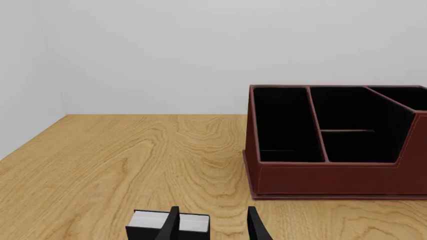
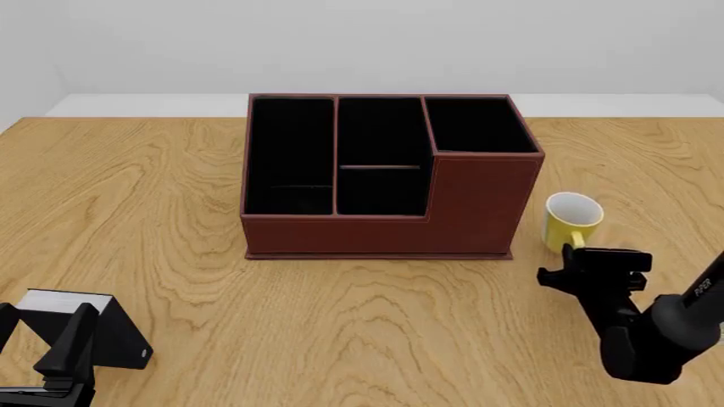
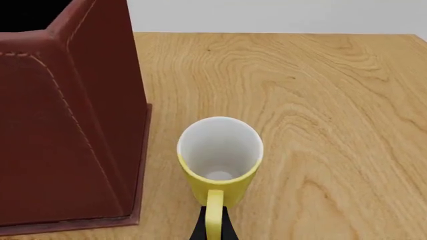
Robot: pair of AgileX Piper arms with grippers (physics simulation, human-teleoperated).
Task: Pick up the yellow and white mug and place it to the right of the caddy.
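The yellow and white mug stands upright on the table just right of the caddy, a small gap between them. In the right wrist view the mug shows its white inside, its yellow handle pointing back at the camera. My right gripper is shut on that handle, with a black fingertip tight against each side. From the front, the right gripper sits just on the near side of the mug. My left gripper is open with nothing between its fingers, at the near left of the table.
A small black box with a white top sits at the near left, right beside the left gripper; in the left wrist view the box lies partly behind one finger. The caddy stands ahead of it.
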